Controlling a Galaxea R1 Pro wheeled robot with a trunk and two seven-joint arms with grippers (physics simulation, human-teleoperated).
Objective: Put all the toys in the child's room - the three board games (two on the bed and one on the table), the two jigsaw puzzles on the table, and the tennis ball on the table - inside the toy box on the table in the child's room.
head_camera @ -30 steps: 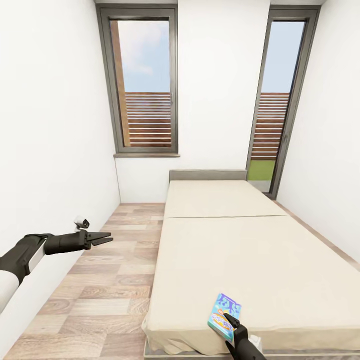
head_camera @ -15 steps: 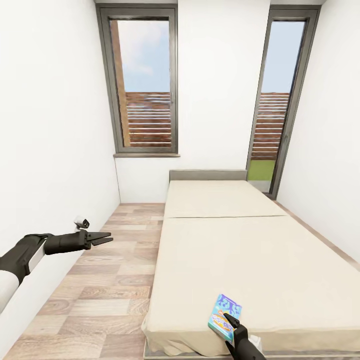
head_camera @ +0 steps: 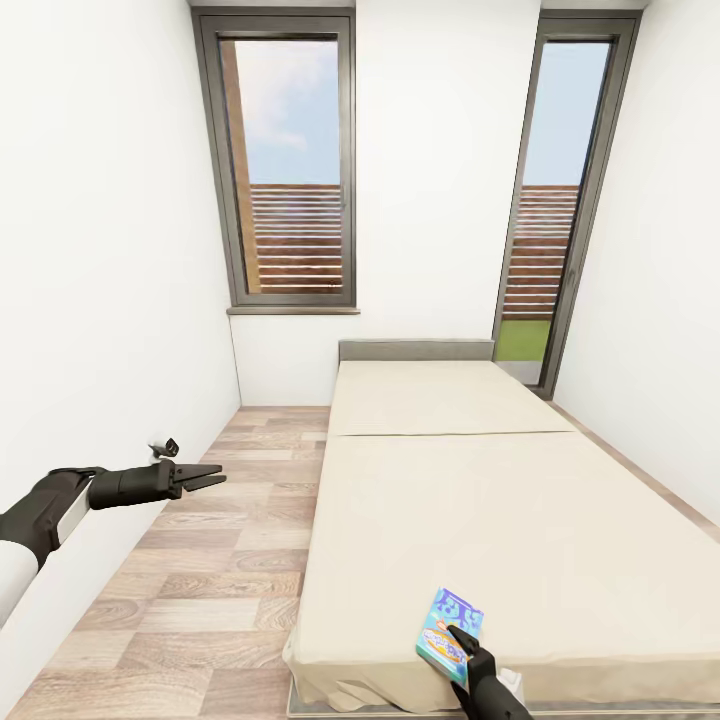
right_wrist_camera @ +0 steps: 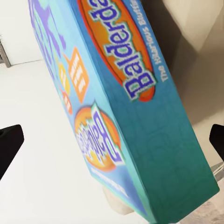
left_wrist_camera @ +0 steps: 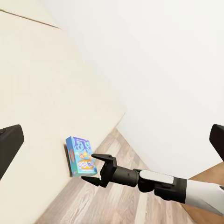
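The robot faced the bed (head_camera: 470, 500) lengthwise in the child's room, its beige two-part mattress running away toward a low grey headboard (head_camera: 415, 350) against the white far wall. A tall window (head_camera: 290, 170) stood above the floor to the left of the bed, and a glazed door (head_camera: 560, 200) stood at the right, both showing a slatted fence and sky outside.

One board game (head_camera: 450, 620), a blue box with orange and purple lettering, lay near the foot of the bed at its near edge. In the right wrist view the box (right_wrist_camera: 121, 107) loomed very close, its lid reading "Balderdash" on an orange oval, with the teal side wall turned toward the camera.

The right gripper (head_camera: 462, 640) reached up from the bottom of the head view and sat at the near end of the box. The left wrist view showed it from the side (left_wrist_camera: 95, 169), its jaws spread apart with the tips just beside the box (left_wrist_camera: 80, 155), not clamped on it.

The left gripper (head_camera: 205, 478) hung over the wood-plank floor (head_camera: 200, 580) left of the bed, close to the white side wall, its two fingers parted and holding nothing.
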